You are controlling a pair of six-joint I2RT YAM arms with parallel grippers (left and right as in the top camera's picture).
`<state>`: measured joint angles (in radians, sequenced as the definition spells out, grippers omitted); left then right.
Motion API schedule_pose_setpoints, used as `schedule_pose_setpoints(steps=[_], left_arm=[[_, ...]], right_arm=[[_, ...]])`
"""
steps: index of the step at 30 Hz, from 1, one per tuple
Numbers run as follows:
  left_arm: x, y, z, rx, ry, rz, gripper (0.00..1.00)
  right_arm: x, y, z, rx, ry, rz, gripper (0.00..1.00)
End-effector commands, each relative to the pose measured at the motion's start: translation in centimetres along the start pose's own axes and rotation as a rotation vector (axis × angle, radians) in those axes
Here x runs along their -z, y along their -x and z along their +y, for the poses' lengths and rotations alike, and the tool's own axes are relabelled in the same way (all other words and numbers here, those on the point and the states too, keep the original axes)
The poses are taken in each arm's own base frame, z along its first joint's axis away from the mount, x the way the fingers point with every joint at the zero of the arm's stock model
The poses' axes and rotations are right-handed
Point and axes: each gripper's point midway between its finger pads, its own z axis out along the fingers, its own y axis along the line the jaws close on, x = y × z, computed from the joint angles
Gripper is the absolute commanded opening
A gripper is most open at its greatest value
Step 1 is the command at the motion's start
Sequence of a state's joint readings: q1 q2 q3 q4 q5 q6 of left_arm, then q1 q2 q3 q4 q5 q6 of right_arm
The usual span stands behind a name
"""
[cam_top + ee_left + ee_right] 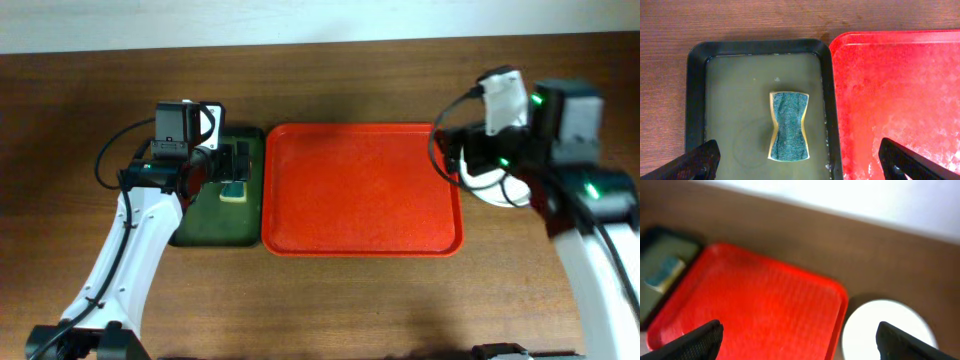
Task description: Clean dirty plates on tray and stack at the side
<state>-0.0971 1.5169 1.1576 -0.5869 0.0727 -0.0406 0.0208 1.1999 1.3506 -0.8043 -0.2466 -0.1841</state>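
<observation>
The red tray lies mid-table with no plate on it; it also shows in the left wrist view and the right wrist view. A white plate rests on the table just right of the tray, partly under my right arm, and shows in the right wrist view. The pale blue and pale green plates are not in view. My right gripper is open and empty above the tray's right rim and the plate. My left gripper is open and empty over the sponge.
A dark green tray lies left of the red tray, touching it. A green-and-yellow sponge lies in it. A pale wall edge runs along the table's far side.
</observation>
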Motion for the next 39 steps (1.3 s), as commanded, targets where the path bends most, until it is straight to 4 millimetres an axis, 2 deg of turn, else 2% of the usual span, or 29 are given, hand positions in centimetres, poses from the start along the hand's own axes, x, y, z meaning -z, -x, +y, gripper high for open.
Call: schedule_pose_setpoints(steps=[1, 2, 3, 6, 8, 10, 14, 15, 20, 23, 26, 28, 31, 34, 39], left_arm=[[-0.1, -0.1, -0.1, -0.017, -0.009, 0.005, 0.99], [-0.1, -0.1, -0.1, -0.017, -0.009, 0.005, 0.99], [-0.1, -0.1, -0.1, -0.017, -0.009, 0.005, 0.99], [-0.1, -0.1, -0.1, -0.017, -0.009, 0.006, 0.99], [-0.1, -0.1, -0.1, -0.017, -0.009, 0.006, 0.99], [-0.1, -0.1, -0.1, -0.017, -0.009, 0.006, 0.99], [-0.1, -0.1, -0.1, -0.017, -0.009, 0.006, 0.99], [-0.1, -0.1, -0.1, -0.017, -0.009, 0.006, 0.99], [-0.1, -0.1, -0.1, -0.017, -0.009, 0.006, 0.99], [-0.1, -0.1, -0.1, -0.017, -0.009, 0.006, 0.99], [-0.1, -0.1, -0.1, -0.017, -0.009, 0.006, 0.99], [-0.1, -0.1, -0.1, -0.017, -0.009, 0.006, 1.0], [-0.1, -0.1, -0.1, -0.017, -0.009, 0.005, 1.0], [-0.1, -0.1, -0.1, -0.017, -0.009, 0.005, 0.99], [-0.1, -0.1, -0.1, -0.017, -0.009, 0.005, 0.99]], right_arm=[[8.3, 3.2, 1.5, 0.065, -0.051, -0.236, 0.98], [10.8, 3.6, 2.2, 0.081, -0.059, -0.299, 0.99], [14.8, 3.9, 3.6, 0.116, -0.06, -0.403, 0.98], [21.4, 3.4, 6.2, 0.172, -0.044, -0.576, 0.99], [24.1, 2.7, 6.8, 0.187, -0.053, -0.645, 0.99], [25.0, 2.0, 7.1, 0.189, -0.055, -0.656, 0.98], [23.3, -0.9, 7.1, 0.175, -0.047, -0.591, 0.99], [22.7, -2.3, 7.1, 0.173, -0.049, -0.586, 0.98], [19.8, -7.3, 7.3, 0.185, -0.059, -0.644, 0.99], [17.8, -8.9, 7.2, 0.193, -0.062, -0.681, 0.98], [14.6, -9.4, 6.6, 0.199, -0.066, -0.705, 0.99], [12.8, -9.1, 6.2, 0.208, -0.073, -0.748, 0.99], [12.2, -7.7, 5.9, 0.235, -0.096, -0.88, 0.98], [11.7, -7.3, 5.7, 0.257, -0.117, -0.985, 0.98], [9.9, -8.4, 4.9, 0.265, -0.154, -1.056, 0.98]])
